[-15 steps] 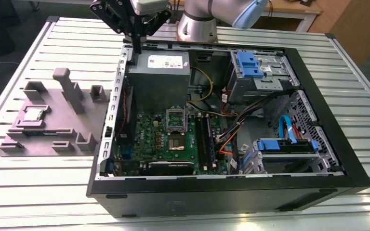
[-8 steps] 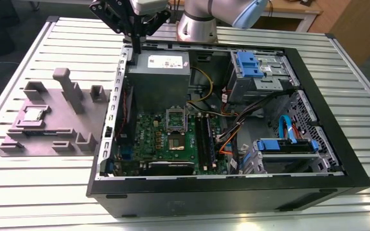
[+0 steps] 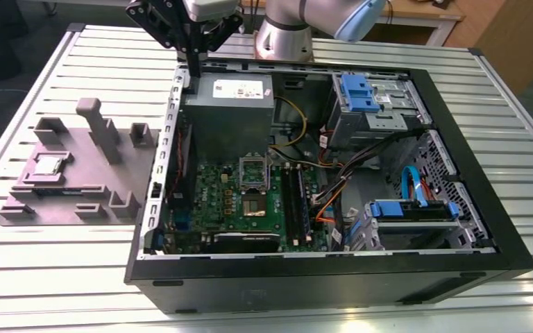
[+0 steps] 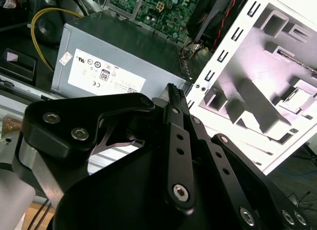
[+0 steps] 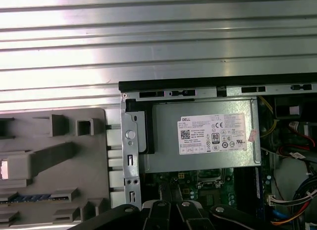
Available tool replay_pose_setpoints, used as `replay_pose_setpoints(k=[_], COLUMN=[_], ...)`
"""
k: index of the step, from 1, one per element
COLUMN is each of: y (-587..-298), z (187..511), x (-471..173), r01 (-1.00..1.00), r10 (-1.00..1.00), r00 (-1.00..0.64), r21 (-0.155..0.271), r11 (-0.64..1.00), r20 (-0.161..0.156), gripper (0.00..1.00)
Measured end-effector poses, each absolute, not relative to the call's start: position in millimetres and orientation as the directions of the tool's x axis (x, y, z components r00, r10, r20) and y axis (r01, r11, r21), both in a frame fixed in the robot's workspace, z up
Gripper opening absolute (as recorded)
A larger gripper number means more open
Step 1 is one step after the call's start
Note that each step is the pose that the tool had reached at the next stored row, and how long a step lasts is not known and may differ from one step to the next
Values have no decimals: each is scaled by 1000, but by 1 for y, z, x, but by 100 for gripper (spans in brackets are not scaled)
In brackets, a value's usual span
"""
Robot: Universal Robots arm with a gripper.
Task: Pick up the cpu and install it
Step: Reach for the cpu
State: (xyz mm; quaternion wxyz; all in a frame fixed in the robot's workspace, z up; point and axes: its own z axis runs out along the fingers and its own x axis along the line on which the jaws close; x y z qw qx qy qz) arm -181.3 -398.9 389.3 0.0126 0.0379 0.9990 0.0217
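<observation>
At the case [image 3: 341, 277] corner beside the power supply [image 3: 227, 104], your gripper [image 3: 192, 69] hangs with its fingers [image 4: 174, 136] pressed together and nothing between them. In the second wrist view the tips meet just over the power supply's edge. Your cpu [image 3: 47, 165] lies flat in a recess of the grey tray [image 3: 109, 191] on the table [image 3: 63, 277]. That is outside the case at the exterior view's left, well apart from the gripper.
</observation>
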Motion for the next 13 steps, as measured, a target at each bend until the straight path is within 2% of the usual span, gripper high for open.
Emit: replay_pose_setpoints(k=[13], y=[-399], z=[389], x=[-183], r01=[75], r10=[76], r00=[-997], r21=[44], r11=[996], r20=[-23], gripper=[10])
